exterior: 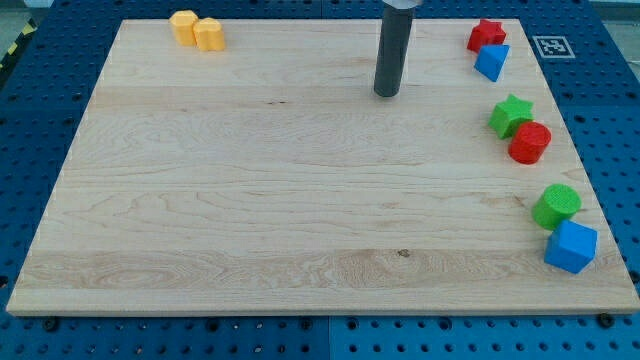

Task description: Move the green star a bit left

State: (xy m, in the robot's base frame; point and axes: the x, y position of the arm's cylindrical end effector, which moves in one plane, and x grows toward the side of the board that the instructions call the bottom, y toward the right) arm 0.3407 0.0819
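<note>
The green star (511, 114) lies near the view's right edge of the wooden board (250, 200), touching a red cylinder (530, 143) just below and to its right. My tip (387, 94) is the lower end of a dark rod coming down from the view's top. It rests on the board well to the left of the green star and slightly above it, with bare board between them. It touches no block.
A red star (486, 34) and a blue triangular block (492, 62) sit at the top right. A green cylinder (556, 206) and a blue cube (571, 247) sit at the lower right. Two yellow blocks (196, 29) lie at the top left.
</note>
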